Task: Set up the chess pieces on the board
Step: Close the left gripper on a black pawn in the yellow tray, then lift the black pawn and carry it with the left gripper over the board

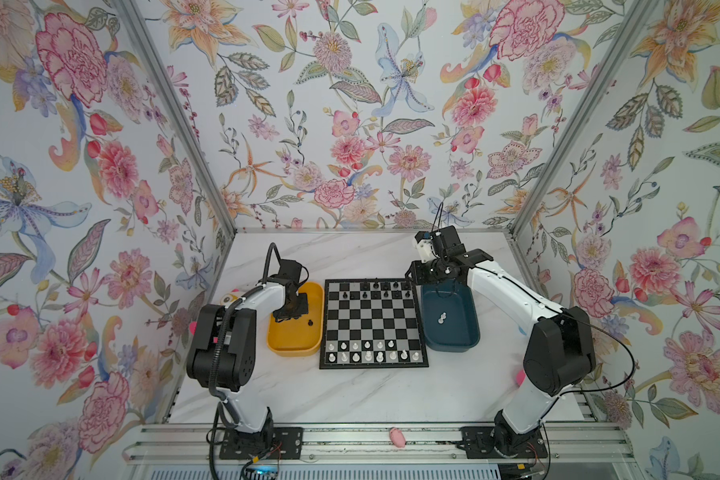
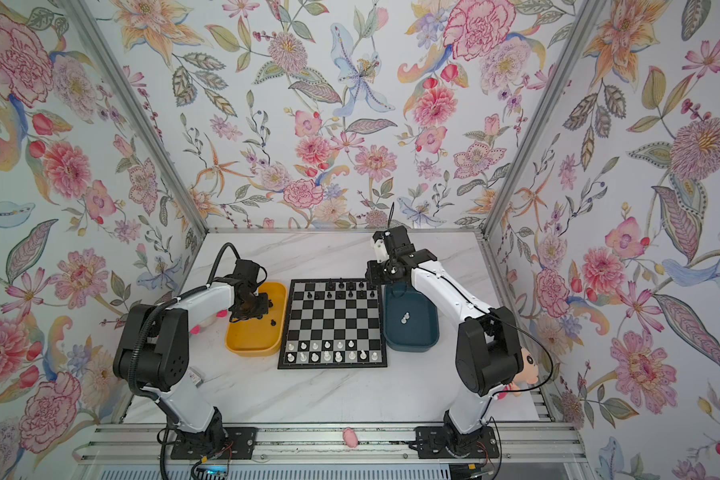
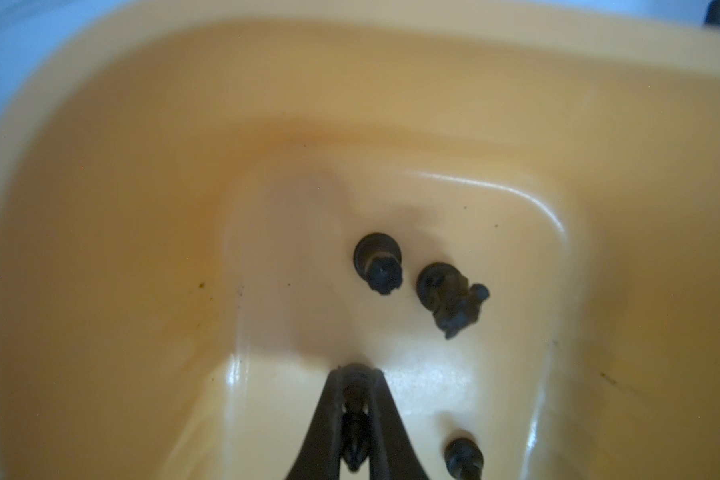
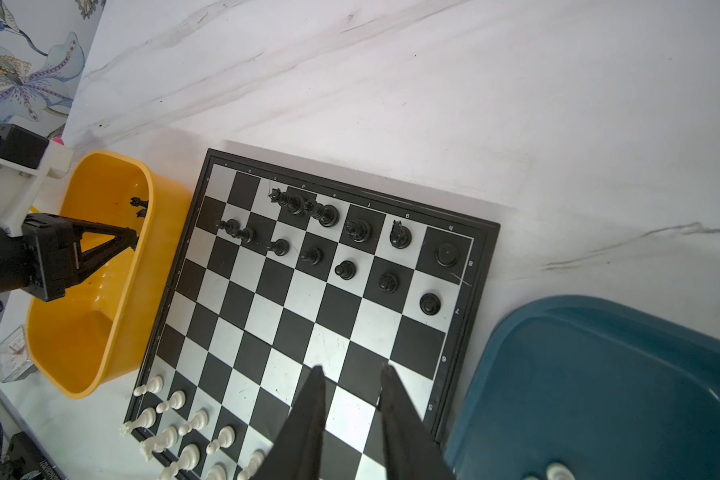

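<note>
The only readable marks are the coordinates printed in pale characters on the black border of the board, seen in the right wrist view. Along the edge next to the black pieces the file letters run "c", "d", "e", "f", "g", "h"; the two before "c" are too faint to read. Down the edge next to the blue tray stand the rank numbers "8", "7", "6", "5". In both top views these marks are too small to read.
</note>
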Controlling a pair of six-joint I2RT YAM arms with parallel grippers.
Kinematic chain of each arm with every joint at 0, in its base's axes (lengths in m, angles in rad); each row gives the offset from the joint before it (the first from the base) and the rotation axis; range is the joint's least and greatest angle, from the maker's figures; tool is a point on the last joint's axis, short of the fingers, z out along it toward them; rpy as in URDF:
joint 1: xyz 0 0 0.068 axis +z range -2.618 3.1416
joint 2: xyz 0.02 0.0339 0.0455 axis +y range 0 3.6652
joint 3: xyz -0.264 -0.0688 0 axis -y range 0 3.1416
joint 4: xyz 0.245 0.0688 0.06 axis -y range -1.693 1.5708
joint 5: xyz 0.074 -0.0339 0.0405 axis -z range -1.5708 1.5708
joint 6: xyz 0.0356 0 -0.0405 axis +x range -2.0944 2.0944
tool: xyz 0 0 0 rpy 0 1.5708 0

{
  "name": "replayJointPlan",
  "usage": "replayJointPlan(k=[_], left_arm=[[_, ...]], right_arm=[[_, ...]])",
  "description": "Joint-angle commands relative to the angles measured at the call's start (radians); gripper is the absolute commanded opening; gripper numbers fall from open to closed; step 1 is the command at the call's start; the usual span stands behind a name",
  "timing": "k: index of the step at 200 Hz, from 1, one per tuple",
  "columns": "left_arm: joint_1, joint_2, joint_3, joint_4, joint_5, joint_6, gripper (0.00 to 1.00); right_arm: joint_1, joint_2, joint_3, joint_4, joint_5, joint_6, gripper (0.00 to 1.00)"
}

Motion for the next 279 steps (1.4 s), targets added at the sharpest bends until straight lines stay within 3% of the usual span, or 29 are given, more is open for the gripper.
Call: replayJointPlan(k=[1,73,149,279], left_arm=[[0.012,0.011,-0.008,-0.013,0.012,0.002,0.1],[0.008,-0.073,0.022,-0.073,-0.005,-0.001,0.09],[-0.034,-0.118,0.151,-0.18,-0.047,0.003,0.09],[-0.151,0.006,0.421,-0.236,-0.05,0.041,0.08]], right_arm=[[-0.006,-0.005,-0.022,0.009,-0.008,0.008,0.26],[-0.012,-0.009,-0.051,0.032,-0.026,0.007,0.25],[-0.019,-0.014,-0.061,0.051,-0.051,-0.001,0.24],[-0.033,0.0,-0.052,0.042,-0.054,-0.001,0.23]])
